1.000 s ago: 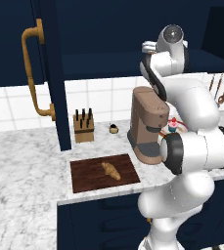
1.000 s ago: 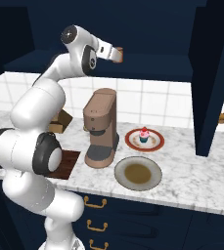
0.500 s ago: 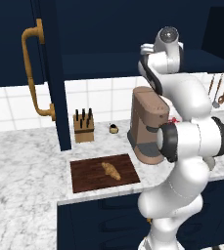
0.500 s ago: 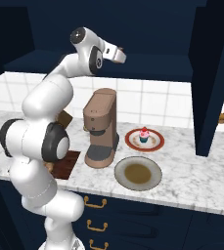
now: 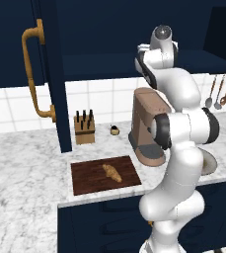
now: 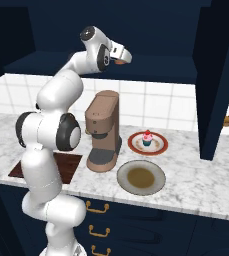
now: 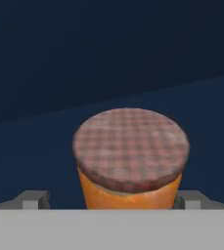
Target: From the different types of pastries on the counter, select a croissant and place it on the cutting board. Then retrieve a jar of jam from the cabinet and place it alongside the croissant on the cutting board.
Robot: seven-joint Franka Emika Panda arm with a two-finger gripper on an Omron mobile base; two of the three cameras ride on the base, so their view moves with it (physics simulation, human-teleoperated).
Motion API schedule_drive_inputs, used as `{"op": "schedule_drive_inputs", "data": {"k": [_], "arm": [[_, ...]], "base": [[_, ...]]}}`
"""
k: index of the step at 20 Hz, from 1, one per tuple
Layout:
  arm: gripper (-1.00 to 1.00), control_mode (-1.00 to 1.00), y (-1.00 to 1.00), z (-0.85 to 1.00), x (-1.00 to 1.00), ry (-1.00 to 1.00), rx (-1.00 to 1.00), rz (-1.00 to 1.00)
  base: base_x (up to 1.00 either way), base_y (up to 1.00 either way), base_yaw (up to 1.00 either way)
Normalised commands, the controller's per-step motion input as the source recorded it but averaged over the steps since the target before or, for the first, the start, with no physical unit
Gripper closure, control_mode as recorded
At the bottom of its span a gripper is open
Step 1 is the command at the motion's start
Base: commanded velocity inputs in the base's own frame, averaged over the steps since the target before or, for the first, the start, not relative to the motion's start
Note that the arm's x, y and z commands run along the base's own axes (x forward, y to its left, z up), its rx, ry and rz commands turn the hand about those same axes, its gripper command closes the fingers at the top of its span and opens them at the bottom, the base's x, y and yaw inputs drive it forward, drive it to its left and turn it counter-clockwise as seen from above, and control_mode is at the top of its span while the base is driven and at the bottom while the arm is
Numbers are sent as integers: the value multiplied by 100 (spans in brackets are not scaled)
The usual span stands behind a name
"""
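1. in the hand view the jar of jam point(image 7: 130, 168) sits at lower centre, its orange body under a brown checked lid, against the dark navy inside of the cabinet point(image 7: 108, 58).
2. the claw point(image 7: 111, 200) is spread wide, released, with one grey finger tip point(image 7: 33, 199) at each side of the jar; whether the tips touch the glass cannot be told.
3. in the right base view the claw point(image 6: 121, 57) is at upper centre, reaching into the dark cabinet opening, with a bit of orange at its tip.
4. in the left base view the croissant point(image 5: 111, 172) lies on the cutting board point(image 5: 87, 178), at lower centre on the marbled worktop point(image 5: 20, 178).
5. a brown coffee machine point(image 5: 146, 128) stands just right of the board; a knife block point(image 5: 84, 129) is behind it near the tiled wall.
6. the open cabinet door with its brass handle point(image 5: 35, 74) is at the upper left of the left base view.
7. in the right base view a cupcake point(image 6: 147, 138) sits on a small red-rimmed plate point(image 6: 160, 146) right of the coffee machine, and a round beige plate point(image 6: 141, 177) lies in front of it.
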Motion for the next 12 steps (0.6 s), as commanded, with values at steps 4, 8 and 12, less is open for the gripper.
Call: {"op": "schedule_drive_inputs", "data": {"k": [4, 8, 12], "arm": [[-100, -100, -8, 0, 42, 4, 0, 0], [-100, -100, -6, 0, 31, 2, 0, 0], [100, -100, -7, -2, 22, 5, 0, 1]], "base": [[0, 0, 0], [0, 0, 0], [0, 0, 0]]}}
